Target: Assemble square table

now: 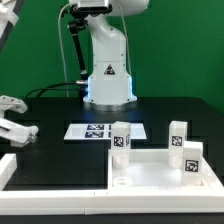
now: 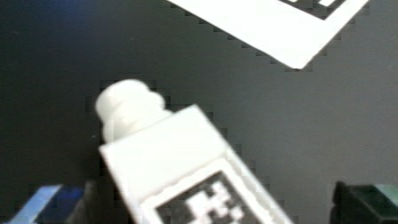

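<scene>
The step in hand looks like picking up a leg: the claw (image 2: 210, 204) is released, its fingers (image 2: 54, 205) spread either side of one leg block (image 2: 169, 150) lying on the desk directly beneath it, peg end pointing ahead. The marker board (image 2: 294, 30) lies just beyond. Next, I judge, it must close squarely. Well apart from the claw sits one square table top (image 1: 150, 172) with three upright leg blocks (image 1: 121, 138); four legs in all.
</scene>
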`<state>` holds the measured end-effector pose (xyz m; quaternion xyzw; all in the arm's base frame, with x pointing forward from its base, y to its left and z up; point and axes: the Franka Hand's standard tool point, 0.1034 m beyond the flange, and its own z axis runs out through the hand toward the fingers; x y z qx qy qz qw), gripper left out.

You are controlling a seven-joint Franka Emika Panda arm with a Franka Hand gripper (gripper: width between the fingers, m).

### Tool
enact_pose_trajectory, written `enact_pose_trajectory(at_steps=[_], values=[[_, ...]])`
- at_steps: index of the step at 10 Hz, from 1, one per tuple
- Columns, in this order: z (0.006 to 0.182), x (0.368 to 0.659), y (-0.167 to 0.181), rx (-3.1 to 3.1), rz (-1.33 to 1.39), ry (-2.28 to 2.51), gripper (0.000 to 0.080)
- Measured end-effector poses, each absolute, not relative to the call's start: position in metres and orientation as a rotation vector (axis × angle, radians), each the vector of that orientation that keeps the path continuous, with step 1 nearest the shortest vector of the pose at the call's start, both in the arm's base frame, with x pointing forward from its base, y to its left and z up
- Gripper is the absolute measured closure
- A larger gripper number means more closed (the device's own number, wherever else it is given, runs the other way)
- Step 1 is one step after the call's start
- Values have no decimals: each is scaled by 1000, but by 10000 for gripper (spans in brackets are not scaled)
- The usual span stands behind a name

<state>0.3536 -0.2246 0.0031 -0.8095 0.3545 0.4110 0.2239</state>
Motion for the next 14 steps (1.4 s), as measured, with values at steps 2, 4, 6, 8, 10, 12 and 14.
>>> enact_pose_trajectory(at_steps=[2, 4, 6, 8, 10, 12, 14], values=[[3, 354, -224, -2235, 1135, 978, 251], [3, 354, -224, -2235, 1135, 978, 387], [3, 354, -225, -2235, 1134, 978, 517], [3, 354, -225, -2235, 1134, 978, 517], [3, 354, -225, -2235, 1134, 979, 517], [3, 354, -225, -2235, 1134, 978, 515], [4, 355, -224, -2238, 1132, 976, 515]])
